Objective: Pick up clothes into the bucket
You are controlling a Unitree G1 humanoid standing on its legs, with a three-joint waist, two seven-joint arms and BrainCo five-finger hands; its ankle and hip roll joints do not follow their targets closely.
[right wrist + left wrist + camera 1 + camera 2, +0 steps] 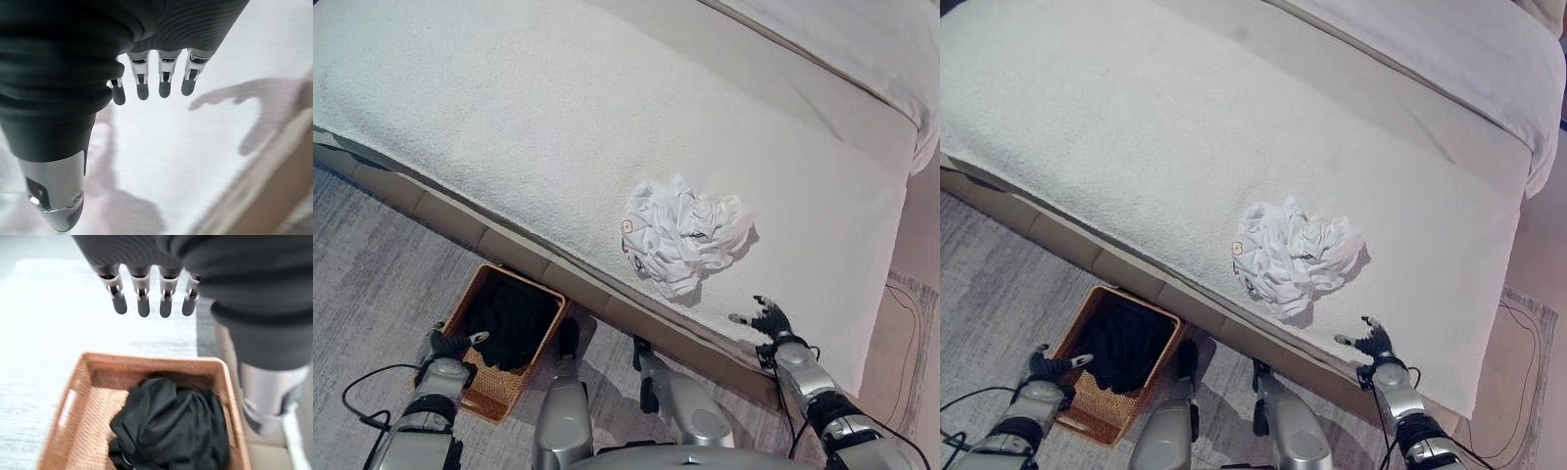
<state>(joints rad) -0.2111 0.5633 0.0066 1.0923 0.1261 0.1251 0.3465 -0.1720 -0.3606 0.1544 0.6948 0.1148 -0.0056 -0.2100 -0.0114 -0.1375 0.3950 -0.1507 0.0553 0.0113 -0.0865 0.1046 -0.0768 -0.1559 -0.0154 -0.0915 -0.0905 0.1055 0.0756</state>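
A crumpled white garment (682, 235) lies on the bed's white cover near its front edge. On the floor beside the bed stands a woven brown basket (467, 300) with black clothing (512, 324) inside it; the wrist view shows the black clothing (168, 428) bunched in the basket (76, 399). My left hand (445, 346) hovers open at the basket's near left rim, its fingers (142, 303) straight and holding nothing. My right hand (765, 319) is open over the bed's edge, right of and below the white garment, its fingers (164, 81) spread above the cover.
The bed (509, 117) runs diagonally across the view, with a folded duvet (862, 39) at the far right corner. Its beige base (431, 211) borders the grey carpet (372, 284). A pale rug (901, 343) lies past the bed's right end.
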